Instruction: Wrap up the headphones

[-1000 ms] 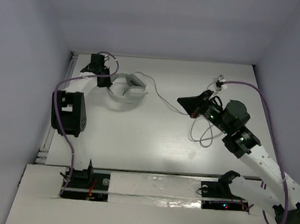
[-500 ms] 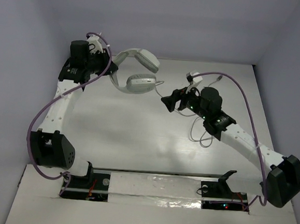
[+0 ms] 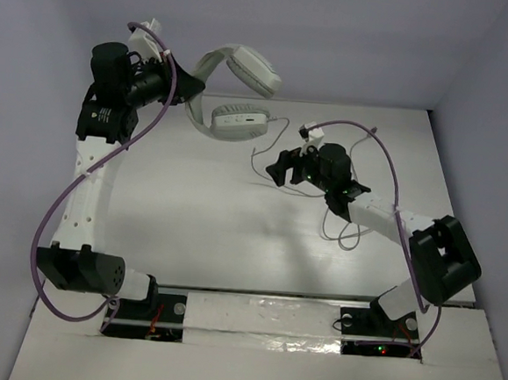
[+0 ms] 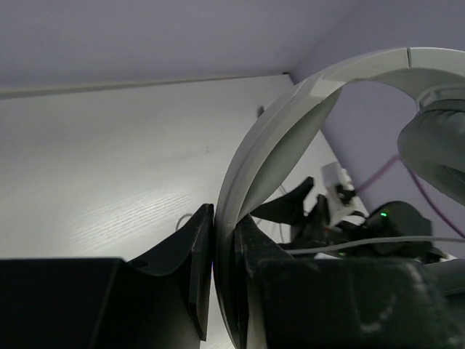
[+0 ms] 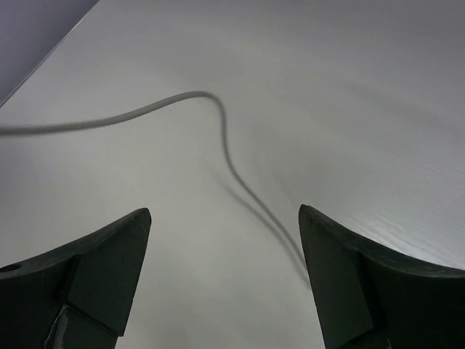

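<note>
The white table (image 3: 232, 241) carries the whole job, and most of its middle is bare.

The left arm (image 3: 87, 186) rises tall along the left edge. The right arm (image 3: 383, 222) reaches in low from the near right corner toward the centre.

The headphones (image 3: 239, 118) are held off the table over its far left corner, with one earcup high against the back wall and the other hanging below it. Lifting them this way probably frees the band and cups so the lead can be wound around them.

The left gripper (image 4: 221, 225) is clenched on the headband (image 4: 290, 123). Its two fingers pinch the thin edge of the band between them, which keeps the set steady and turned toward the other arm.

The right gripper (image 5: 223, 212) is released, with its jaws spread wide and nothing between them. It hovers near the middle of the table, just below the hanging earcup.

The thin grey cable (image 5: 221, 138) curves across the surface ahead of those open fingers. A shadow beside it suggests it sits slightly raised. Farther toward the right edge it trails off in a loose loop (image 3: 347, 237). The wide jaws look set to take this slack, and the thin, springy cable could easily slip out of them.
</note>
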`<action>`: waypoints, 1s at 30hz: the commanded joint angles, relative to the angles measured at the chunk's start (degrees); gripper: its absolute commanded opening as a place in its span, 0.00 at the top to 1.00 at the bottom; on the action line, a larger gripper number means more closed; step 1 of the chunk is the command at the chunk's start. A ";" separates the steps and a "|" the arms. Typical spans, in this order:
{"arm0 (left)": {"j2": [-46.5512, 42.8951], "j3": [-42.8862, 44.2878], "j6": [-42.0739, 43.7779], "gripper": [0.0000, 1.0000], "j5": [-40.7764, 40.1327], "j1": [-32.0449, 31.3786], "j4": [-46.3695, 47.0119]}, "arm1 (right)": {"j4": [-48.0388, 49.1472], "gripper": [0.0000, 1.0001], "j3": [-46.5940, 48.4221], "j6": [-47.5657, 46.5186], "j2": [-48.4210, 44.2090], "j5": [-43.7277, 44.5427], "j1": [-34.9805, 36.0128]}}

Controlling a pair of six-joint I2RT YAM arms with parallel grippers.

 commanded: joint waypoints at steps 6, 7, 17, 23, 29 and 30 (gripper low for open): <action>-2.64 4.56 -8.03 1.00 6.62 0.60 6.61 | 9.14 0.12 3.74 1.99 8.16 -11.20 -1.27; -2.47 4.65 -8.20 1.00 6.27 0.61 6.61 | 10.80 0.12 3.13 2.78 8.86 -12.53 -1.27; -0.36 6.05 -10.40 1.00 5.83 0.61 8.10 | 17.33 0.32 -1.89 7.71 11.06 -19.58 -0.12; -0.36 5.18 -13.91 1.00 7.76 0.61 12.05 | 16.01 0.19 0.30 6.57 14.13 -15.99 2.42; -0.62 7.72 -13.39 1.00 7.94 0.61 9.86 | 18.03 0.19 0.75 5.34 14.76 -4.56 2.42; -0.88 7.64 -13.22 1.00 7.68 0.61 9.42 | 17.77 0.20 0.58 4.91 14.15 -3.59 2.42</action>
